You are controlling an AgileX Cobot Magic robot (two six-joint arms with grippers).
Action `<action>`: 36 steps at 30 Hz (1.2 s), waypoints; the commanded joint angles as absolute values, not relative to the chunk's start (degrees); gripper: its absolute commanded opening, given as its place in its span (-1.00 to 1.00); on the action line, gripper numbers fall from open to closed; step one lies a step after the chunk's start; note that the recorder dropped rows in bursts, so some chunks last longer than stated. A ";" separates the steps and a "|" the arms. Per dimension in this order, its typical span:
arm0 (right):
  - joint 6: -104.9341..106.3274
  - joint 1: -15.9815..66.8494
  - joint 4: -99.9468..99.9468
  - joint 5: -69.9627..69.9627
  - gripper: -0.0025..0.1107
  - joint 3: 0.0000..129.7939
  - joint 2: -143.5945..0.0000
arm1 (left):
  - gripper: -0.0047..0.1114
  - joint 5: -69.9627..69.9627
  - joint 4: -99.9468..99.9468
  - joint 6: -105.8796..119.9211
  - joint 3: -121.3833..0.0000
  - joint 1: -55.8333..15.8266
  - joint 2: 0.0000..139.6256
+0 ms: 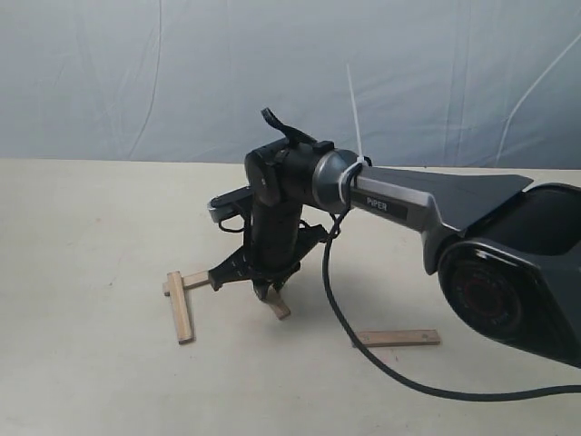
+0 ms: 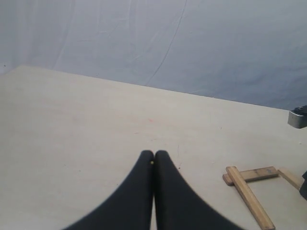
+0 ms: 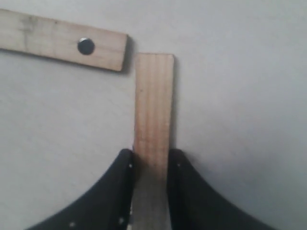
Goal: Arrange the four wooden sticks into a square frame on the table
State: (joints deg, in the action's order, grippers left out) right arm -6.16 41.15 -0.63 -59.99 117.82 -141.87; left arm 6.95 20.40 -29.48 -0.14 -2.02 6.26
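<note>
On the table (image 1: 82, 236), two wooden sticks meet in a corner at the left: one long stick (image 1: 180, 309) and one crossing its far end (image 1: 195, 278). My right gripper (image 1: 272, 292) reaches across and is shut on a third stick (image 1: 280, 309), low over the table. In the right wrist view this stick (image 3: 153, 105) sits between the fingers (image 3: 120, 191), its free end close beside the end of a stick with a dark hole (image 3: 62, 40). A fourth stick (image 1: 397, 338) lies alone at the right. My left gripper (image 2: 154, 154) is shut and empty, left of the sticks (image 2: 249, 194).
A black cable (image 1: 363, 354) trails from the right arm across the table near the lone stick. The right arm's large body (image 1: 508, 263) fills the right side. A blue-grey cloth backdrop (image 1: 182, 73) stands behind the table.
</note>
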 commanded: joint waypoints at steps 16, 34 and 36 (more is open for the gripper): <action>-18.08 44.51 -1.40 -62.51 -0.97 127.06 -144.33 | -0.92 6.92 20.63 -29.53 0.00 -1.83 6.00; -18.95 41.27 -8.41 -69.96 -0.97 127.06 -136.71 | -0.92 6.92 21.40 -29.53 0.00 -1.83 6.00; -17.56 40.05 -9.45 -69.96 -0.97 127.06 -134.86 | -0.92 6.92 21.54 -29.53 0.00 -1.83 6.00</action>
State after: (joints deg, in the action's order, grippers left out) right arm -19.17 42.15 -6.65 -68.30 126.80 -138.05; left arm 7.05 21.19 -29.48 -0.14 -2.02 6.26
